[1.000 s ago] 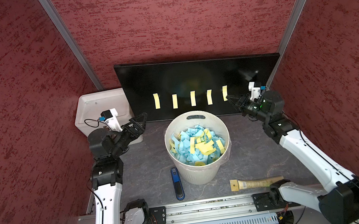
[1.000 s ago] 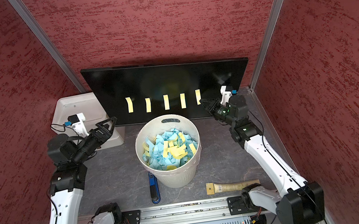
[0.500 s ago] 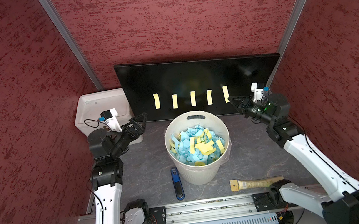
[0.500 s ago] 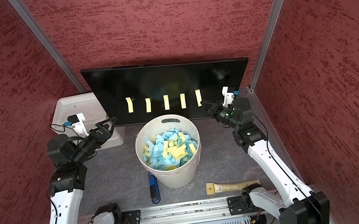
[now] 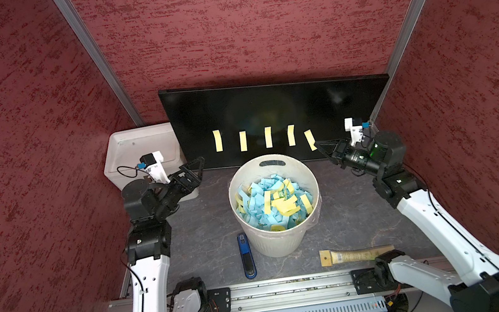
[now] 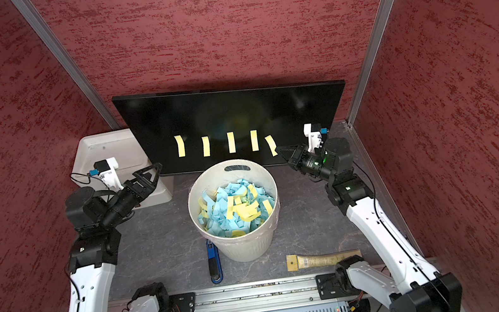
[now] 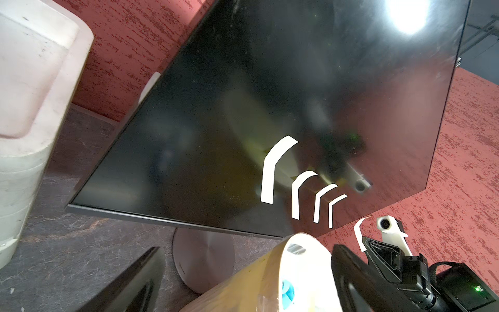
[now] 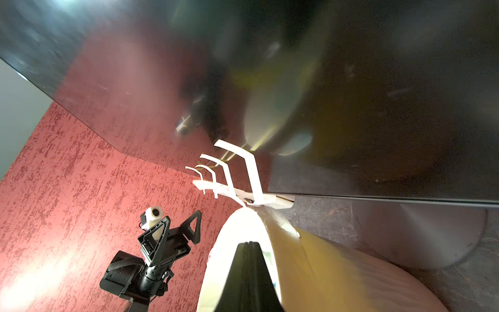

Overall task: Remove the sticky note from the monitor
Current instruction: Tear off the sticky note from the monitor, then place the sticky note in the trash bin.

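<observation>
The right gripper (image 5: 318, 145) was clenched on the lower end of the tilted sticky note (image 5: 309, 139), right of frame centre near the lower edge of the monitor (image 5: 267, 104) (left gripper (image 5: 199, 172) gaped empty, centre-left); if its top end clung, a pull could have torn the strip or slipped it from the pinch.

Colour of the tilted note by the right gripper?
Yellow sticky note, best seen in a top view.

- monitor (image 5: 267, 104): glossy black
- sticky note (image 5: 310, 140) at the right tool (image 5: 317, 144) tip: pale yellow
- bin (image 5: 274, 246): white; scraps (image 5: 265, 209) inside blue and yellow
- table (image 5: 205, 226): dark grey, marbled
</observation>
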Motion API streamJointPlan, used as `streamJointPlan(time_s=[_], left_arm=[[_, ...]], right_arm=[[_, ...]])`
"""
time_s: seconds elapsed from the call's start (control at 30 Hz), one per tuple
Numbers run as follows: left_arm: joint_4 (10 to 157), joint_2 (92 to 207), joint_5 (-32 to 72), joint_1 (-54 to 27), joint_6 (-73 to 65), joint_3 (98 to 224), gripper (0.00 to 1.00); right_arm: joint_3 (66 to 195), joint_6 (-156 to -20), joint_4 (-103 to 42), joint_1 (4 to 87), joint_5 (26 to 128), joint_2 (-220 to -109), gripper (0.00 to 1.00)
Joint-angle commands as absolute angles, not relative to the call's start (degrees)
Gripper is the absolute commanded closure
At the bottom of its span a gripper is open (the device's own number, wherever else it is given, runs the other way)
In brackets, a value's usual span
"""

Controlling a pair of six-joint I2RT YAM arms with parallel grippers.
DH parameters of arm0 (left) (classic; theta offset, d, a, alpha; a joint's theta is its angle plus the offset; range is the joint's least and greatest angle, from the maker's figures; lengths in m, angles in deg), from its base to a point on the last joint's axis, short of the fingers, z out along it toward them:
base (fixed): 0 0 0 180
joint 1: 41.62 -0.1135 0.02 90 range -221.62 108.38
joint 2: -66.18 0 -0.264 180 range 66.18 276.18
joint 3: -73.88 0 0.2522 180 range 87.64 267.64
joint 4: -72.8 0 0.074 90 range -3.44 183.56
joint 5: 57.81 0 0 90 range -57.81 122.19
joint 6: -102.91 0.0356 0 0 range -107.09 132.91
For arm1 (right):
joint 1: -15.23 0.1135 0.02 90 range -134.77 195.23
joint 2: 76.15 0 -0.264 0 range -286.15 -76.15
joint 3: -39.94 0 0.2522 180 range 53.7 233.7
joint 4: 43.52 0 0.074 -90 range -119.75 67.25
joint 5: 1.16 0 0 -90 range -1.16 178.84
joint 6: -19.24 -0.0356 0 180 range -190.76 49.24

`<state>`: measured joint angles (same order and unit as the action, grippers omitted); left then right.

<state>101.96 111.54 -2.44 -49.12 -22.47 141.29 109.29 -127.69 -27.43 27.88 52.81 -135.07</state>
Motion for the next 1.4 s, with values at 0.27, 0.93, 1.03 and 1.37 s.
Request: streamJointPlan(time_s=[0.27,0.93,1.03,1.37], left_arm=[[100.6,111.2,-3.0,-49.3,-22.8,140.7,0.00],[100.6,111.2,-3.0,-49.2,-22.8,140.6,0.00],[100.6,111.3,-2.9,-49.2,-23.0,140.6,0.00],[100.5,111.2,-2.9,-49.0,-22.9,140.6,0.00]], right_arm=[[117.3,-114.9,-18.7,33.6,49.6,-134.3,1.00],[129.9,-86.7,1.3,55.9,69.9,-142.8,1.00],[132.0,-83.6,3.3,59.3,74.4,-145.2,1.00],[136.6,-78.9,6.4,65.7,86.2,-152.6,1.00]])
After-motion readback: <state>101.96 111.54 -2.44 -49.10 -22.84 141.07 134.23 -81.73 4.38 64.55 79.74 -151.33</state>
